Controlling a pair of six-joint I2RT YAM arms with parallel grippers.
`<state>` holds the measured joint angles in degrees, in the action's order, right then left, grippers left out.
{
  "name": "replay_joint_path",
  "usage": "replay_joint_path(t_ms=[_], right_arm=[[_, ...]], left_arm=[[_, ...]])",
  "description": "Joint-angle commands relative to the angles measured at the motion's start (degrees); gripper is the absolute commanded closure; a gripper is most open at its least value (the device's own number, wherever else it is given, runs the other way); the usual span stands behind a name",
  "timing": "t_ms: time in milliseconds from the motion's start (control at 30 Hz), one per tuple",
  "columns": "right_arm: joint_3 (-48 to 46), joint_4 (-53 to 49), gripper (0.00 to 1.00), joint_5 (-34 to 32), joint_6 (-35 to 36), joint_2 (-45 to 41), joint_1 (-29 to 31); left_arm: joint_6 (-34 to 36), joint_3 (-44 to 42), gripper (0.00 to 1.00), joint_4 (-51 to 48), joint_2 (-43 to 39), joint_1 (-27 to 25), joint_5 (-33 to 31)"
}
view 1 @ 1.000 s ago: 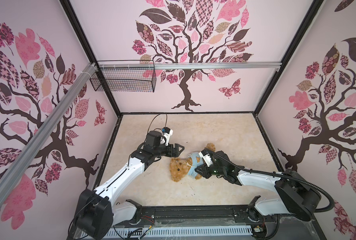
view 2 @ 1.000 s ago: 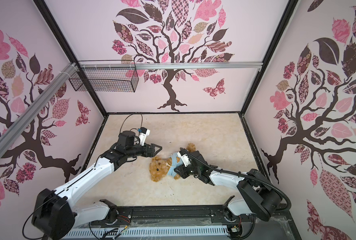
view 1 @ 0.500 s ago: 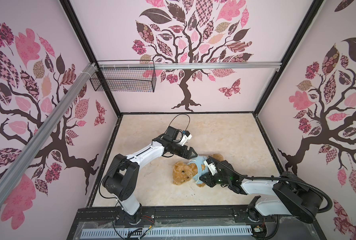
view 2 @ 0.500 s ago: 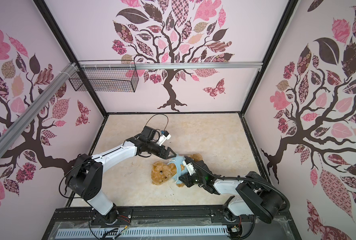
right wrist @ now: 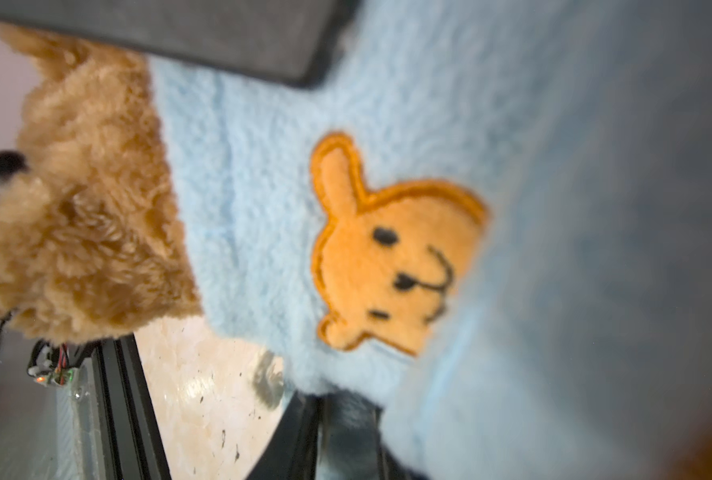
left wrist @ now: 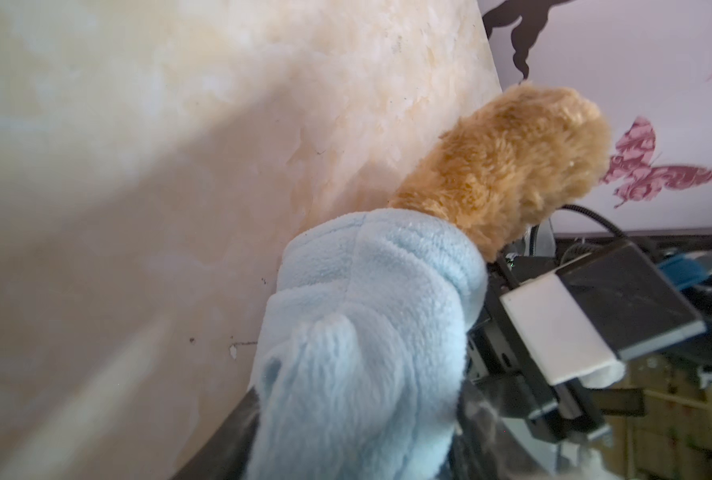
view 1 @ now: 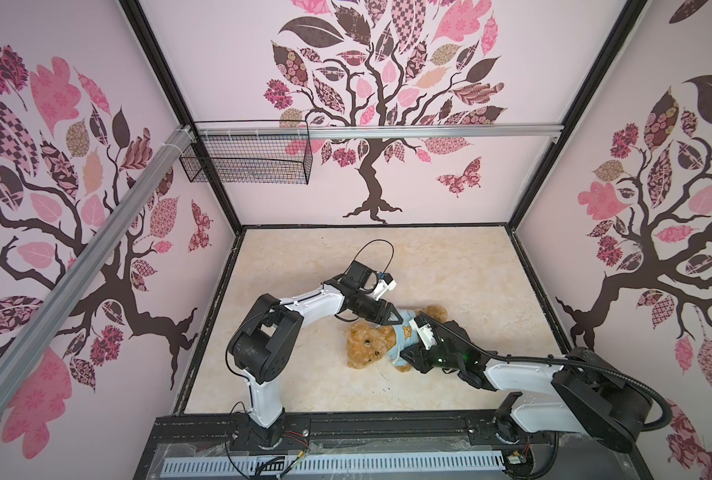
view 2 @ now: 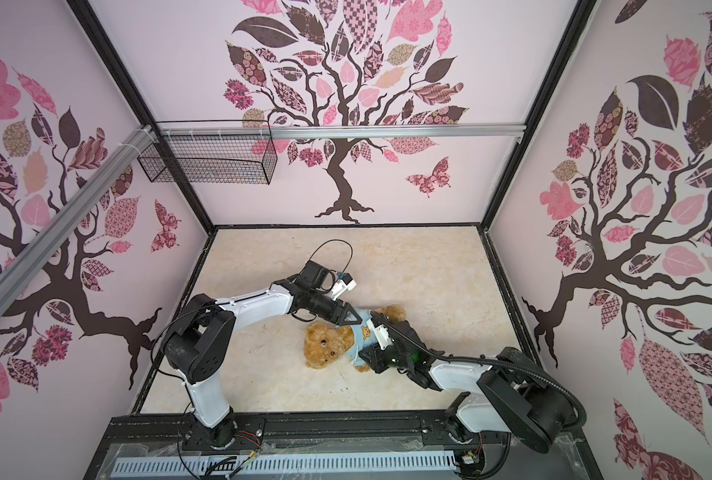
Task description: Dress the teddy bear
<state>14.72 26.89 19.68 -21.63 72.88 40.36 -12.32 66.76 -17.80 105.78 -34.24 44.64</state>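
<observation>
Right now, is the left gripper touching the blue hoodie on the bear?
Touching. The left wrist view shows the blue hoodie bunched between the fingers of the left gripper, with its fabric against both.

Twin overhead views; wrist cameras beside teddy bear [left wrist: 504, 166]

Blk wire basket [view 1: 244, 160] at 10 o'clock, hung on alu rail [view 1: 429, 132]; butterfly decal [view 1: 459, 178] at 2; tree decal [view 1: 371, 187] at 12.
</observation>
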Motion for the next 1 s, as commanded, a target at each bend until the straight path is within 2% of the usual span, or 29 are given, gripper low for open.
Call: replay_joint_path(t_ms=[0,100,167,233,333,433,500,667,700,767,833,967], right_arm=[[3.2,-8.7,0.63,-3.6,3.2,-8.4,0.0],[5.4,-16.8,0.5,-8.2,6.3,-19.5,-0.2],[7.0,-19.7,0.41,-11.7,7.9,-26.5,-0.2],[9.8,-22.0,0.36,-16.1,9.5,-31.0,-0.4],[14.4,-24.1,0.33,-19.7,10.4,-30.0,-2.3],[17.4,-24.4,0.33,-14.3,7.9,-23.5,-9.1],[18.1,-23.6,0.37,-9.3,6.1,-18.7,-12.6],[14.2,-21.6,0.45,-7.1,4.4,-9.9,-12.8],[12.5,-20.4,0.47,-6.9,3.7,-8.9,-12.9],[9.2,-17.8,0.51,-6.5,2.3,-8.0,-12.9],[6.2,-15.5,0.55,-5.0,0.6,-7.8,-12.9],[1.8,-11.5,0.64,-0.1,-3.8,-8.5,-12.8]], left_arm=[[0.4,0.6,0.55,3.2,0.2,0.0,-1.0],[7.1,0.6,0.69,1.8,-3.1,0.0,-2.2],[13.9,1.8,0.72,-2.3,-4.7,0.0,-2.4],[22.3,5.5,0.72,-11.7,-4.2,0.1,-0.9],[33.4,12.6,0.72,-27.9,-0.8,0.9,0.7],[40.5,17.0,0.72,-37.1,1.8,1.1,0.7],[41.1,18.2,0.72,-37.5,2.8,1.8,0.8],[43.0,22.0,0.68,-37.6,6.5,2.6,0.9],[43.0,22.9,0.66,-37.7,7.3,2.8,0.6],[42.6,24.6,0.54,-37.2,8.4,3.3,-0.9],[38.3,25.3,0.42,-33.5,8.5,4.2,-6.1],[26.6,23.8,0.32,-24.8,4.5,6.3,-17.3]])
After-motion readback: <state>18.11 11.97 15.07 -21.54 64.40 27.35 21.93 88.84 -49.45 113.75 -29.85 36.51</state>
